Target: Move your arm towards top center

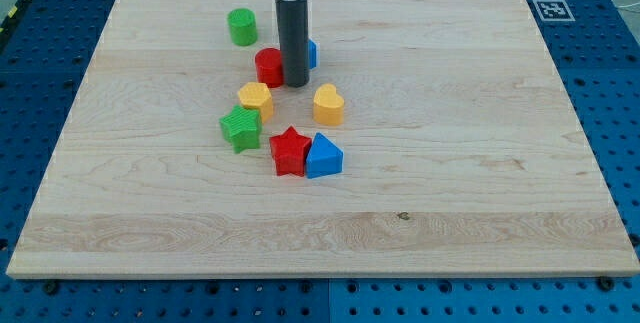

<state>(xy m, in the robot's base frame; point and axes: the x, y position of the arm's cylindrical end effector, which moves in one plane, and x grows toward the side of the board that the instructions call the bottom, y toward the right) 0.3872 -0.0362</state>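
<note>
Red cylinder [268, 66] beside my tip [296, 84]

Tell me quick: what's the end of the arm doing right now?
My tip: a bare rod holding nothing, down beside the red block, a blue block behind.

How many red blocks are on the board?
2. A red cylinder sits just to the view's left of my tip, and a red star lies lower down, touching the blue triangular block. The rod could hide another small piece behind it.
</note>
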